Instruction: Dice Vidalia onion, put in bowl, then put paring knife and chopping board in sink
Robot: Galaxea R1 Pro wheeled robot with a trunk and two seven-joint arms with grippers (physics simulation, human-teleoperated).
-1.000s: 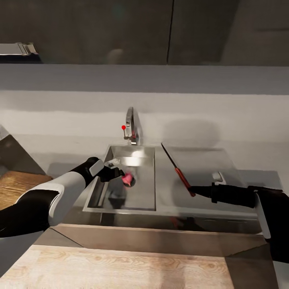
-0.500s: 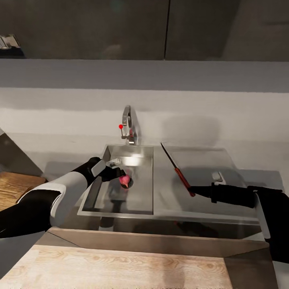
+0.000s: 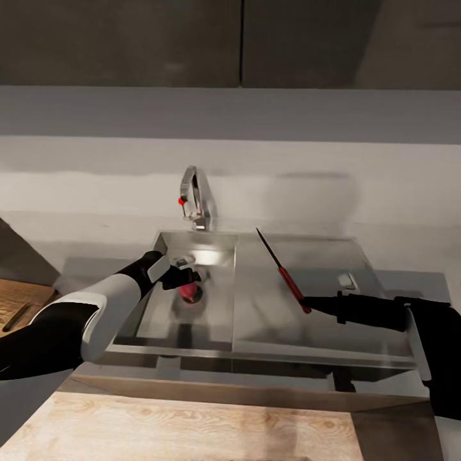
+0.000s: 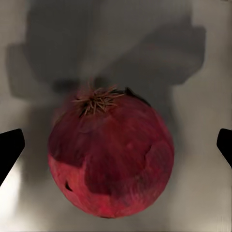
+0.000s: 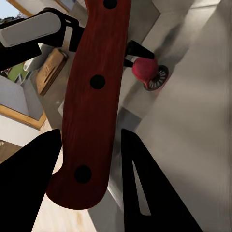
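Observation:
The Vidalia onion (image 3: 189, 292), red-skinned, lies over the drain in the sink (image 3: 214, 246). My left gripper (image 3: 184, 276) hangs open right above it. In the left wrist view the onion (image 4: 111, 154) lies between the gripper's (image 4: 116, 145) spread black fingertips (image 4: 9, 150), which stand apart from it. My right gripper (image 3: 307, 302) is shut on the paring knife (image 3: 289, 287) over the drainboard, its dark blade pointing away toward the wall. In the right wrist view the reddish-brown handle (image 5: 94, 96) is clamped by that gripper (image 5: 89, 134). The chopping board (image 3: 16, 301) lies on the countertop at far left.
The chrome tap (image 3: 193, 200) with its red knob stands behind the basin. The flat steel drainboard (image 3: 320, 256) spreads right of it, under the knife. A pale wooden surface (image 3: 192, 429) crosses the near edge of the head view. Grey countertop (image 3: 426, 285) borders the sink.
The head camera has shifted, so sink and tap sit further left in the picture. My left gripper now hangs closer over the onion. The right gripper still holds the knife the same way.

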